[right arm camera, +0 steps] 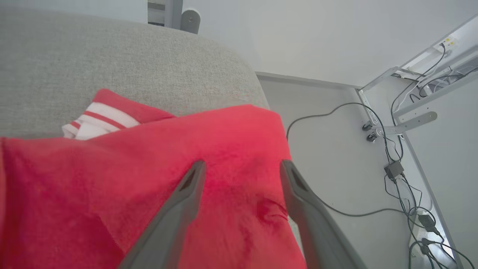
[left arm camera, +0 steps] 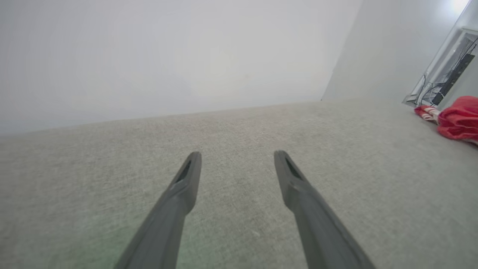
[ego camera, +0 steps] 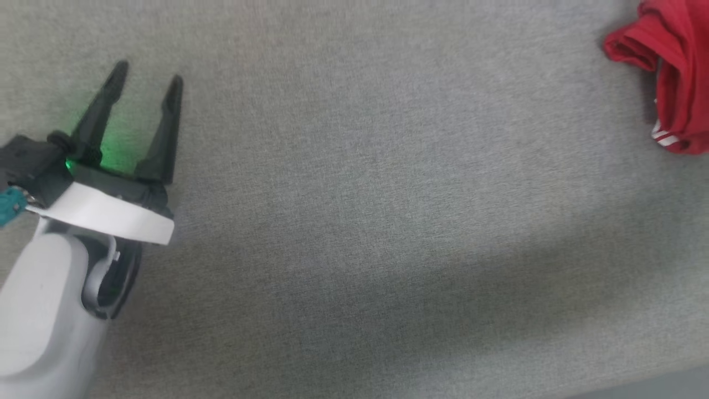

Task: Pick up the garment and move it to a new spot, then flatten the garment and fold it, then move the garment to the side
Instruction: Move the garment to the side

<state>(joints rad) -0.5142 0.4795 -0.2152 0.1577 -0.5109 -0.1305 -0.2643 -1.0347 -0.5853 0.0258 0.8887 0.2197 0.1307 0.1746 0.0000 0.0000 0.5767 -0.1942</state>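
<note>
The garment is a red shirt with red-white striped trim, lying folded at the far right edge of the grey fabric table. From the left wrist it shows as a red heap at the right. My right gripper hovers open just above the red cloth, fingers spread with nothing between them; a striped white sleeve end pokes out beyond. My left gripper stands open over bare table at the left, far from the garment, also seen along its own fingers.
The table's rounded corner lies just past the garment, with floor, cables and a desk frame beyond. A pale wall backs the table's far edge. The table's near edge shows at the lower right.
</note>
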